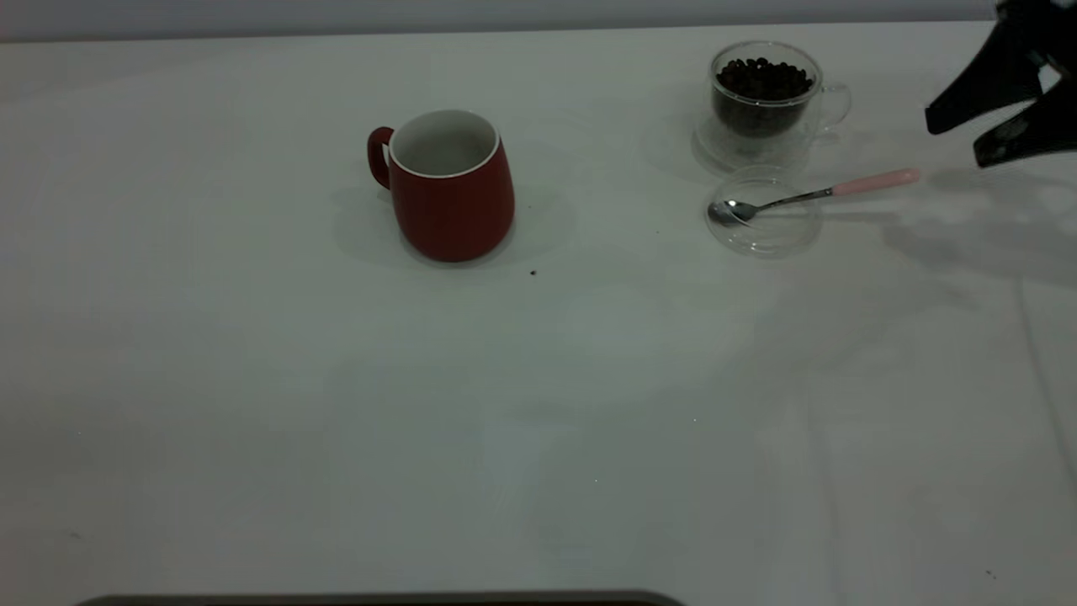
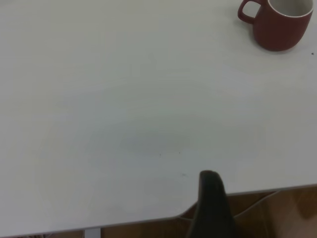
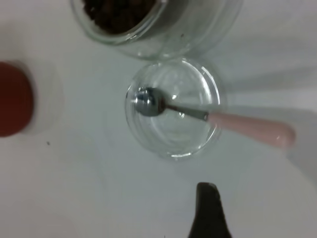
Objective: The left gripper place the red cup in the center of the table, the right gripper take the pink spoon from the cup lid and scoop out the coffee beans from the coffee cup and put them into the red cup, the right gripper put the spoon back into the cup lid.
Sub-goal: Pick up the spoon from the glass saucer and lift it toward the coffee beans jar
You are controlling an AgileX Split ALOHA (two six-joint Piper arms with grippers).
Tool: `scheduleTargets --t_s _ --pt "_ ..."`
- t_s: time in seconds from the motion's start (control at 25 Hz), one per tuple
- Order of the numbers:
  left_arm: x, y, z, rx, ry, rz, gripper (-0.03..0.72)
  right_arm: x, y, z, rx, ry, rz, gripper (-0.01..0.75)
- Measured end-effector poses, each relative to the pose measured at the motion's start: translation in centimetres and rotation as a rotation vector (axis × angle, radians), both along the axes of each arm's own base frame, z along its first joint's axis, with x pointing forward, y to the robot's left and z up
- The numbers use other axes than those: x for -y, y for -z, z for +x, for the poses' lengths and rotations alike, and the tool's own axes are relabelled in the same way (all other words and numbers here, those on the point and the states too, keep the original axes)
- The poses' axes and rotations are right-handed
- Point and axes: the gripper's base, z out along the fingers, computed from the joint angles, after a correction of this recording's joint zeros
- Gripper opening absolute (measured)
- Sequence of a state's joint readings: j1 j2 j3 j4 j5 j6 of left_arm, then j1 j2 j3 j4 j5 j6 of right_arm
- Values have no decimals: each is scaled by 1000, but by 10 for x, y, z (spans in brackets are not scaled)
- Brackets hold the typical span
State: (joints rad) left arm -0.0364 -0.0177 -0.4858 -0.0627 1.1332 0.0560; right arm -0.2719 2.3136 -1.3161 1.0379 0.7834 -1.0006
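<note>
The red cup (image 1: 454,189) stands upright and empty left of the table's middle, handle to the left; it also shows in the left wrist view (image 2: 280,25). The pink-handled spoon (image 1: 808,195) lies with its bowl in the clear cup lid (image 1: 764,212), its handle sticking out to the right. The glass coffee cup (image 1: 761,101) with beans stands just behind the lid. My right gripper (image 1: 955,143) is open and empty, hovering right of the spoon handle; the right wrist view shows the spoon (image 3: 237,124) and lid (image 3: 173,106) beyond one finger (image 3: 207,208). My left gripper's finger (image 2: 212,198) hangs over the table edge, far from the red cup.
A single dark speck (image 1: 533,272) lies on the white table (image 1: 538,404) just in front of the red cup. A dark edge (image 1: 379,599) runs along the table's near side.
</note>
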Motion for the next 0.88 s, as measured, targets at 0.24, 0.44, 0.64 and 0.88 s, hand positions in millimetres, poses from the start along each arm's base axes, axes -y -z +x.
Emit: scheduleTargets --t_s 0.24,0.44,0.64,0.88 --pt "0 0 0 0 0 0 587 15 31 12 -6 -24 120 587" --pt "0 0 0 0 0 0 587 10 50 16 18 -17 229 587" --pt "0 0 0 0 0 0 587 8 69 16 29 19 272 587" --pt "0 0 0 0 0 0 587 2 81 14 12 29 291 587"
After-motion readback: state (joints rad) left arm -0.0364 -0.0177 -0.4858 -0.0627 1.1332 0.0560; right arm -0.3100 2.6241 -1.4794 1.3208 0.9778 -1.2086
